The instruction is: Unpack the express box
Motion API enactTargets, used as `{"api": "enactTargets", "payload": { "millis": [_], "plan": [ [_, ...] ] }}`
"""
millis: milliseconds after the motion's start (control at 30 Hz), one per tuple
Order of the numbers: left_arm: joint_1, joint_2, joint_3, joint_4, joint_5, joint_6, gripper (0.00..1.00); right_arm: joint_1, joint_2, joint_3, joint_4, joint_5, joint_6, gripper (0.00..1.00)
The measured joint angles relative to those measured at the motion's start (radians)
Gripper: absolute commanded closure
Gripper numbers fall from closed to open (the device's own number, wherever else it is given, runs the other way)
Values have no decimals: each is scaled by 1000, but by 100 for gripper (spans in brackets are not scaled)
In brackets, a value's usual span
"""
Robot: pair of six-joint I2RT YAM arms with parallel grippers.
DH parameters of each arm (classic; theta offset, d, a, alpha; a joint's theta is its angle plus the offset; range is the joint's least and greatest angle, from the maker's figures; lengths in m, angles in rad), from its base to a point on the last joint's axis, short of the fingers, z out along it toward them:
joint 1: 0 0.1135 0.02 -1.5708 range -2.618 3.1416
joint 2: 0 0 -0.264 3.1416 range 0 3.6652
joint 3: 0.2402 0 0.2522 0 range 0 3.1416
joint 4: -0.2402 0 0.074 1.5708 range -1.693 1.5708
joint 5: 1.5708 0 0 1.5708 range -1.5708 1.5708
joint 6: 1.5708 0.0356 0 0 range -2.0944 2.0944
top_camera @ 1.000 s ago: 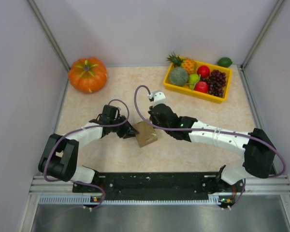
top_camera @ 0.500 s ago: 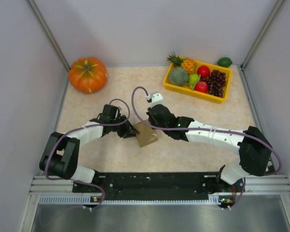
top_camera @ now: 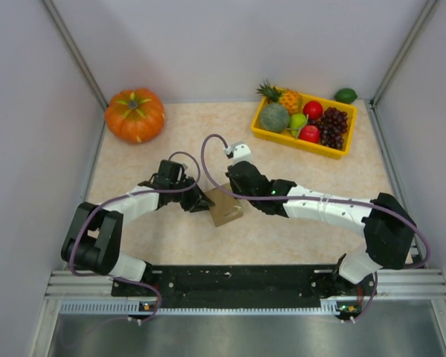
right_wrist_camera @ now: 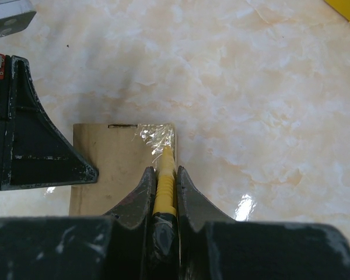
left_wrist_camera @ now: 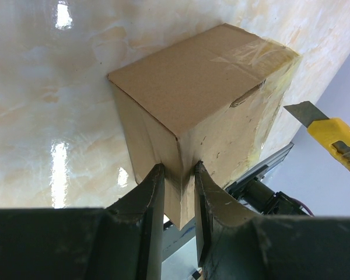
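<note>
While your left gripper point(left_wrist_camera: 178, 170) pinches one upright corner edge of the express box point(left_wrist_camera: 201, 96) between its fingers, treat that as a light hold on thin cardboard, not a firm clamp. The box sits near the middle of the marble-patterned table point(top_camera: 297, 223), between the two arms. It looks light, and it probably slides easily on that glossy top. Its walls should be stiff along edges and corners but likely give in the middle of a panel, so a corner is the sound place to brace. Shiny clear tape point(right_wrist_camera: 156, 135) covers the top seam and wraps over the end. To the right, your right gripper point(right_wrist_camera: 164, 174) is clamped on a yellow utility knife point(right_wrist_camera: 164, 192), blade pointed over the taped end; whether it touches cannot be told. Press lightly, or the box may skate or twist out of the pinch.
</note>
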Motion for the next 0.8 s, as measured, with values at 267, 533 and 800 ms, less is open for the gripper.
{"api": "enactTargets", "payload": {
  "millis": [267,533,800],
  "plan": [
    [0,11,9,-2,7,2,100,-1,8,0,0,5,-2,100],
    [0,19,16,-3,13,3,100,-4,8,0,0,25,-9,100],
    [0,19,16,-4,13,3,100,-5,11,0,0,29,-10,100]
  ]
}}
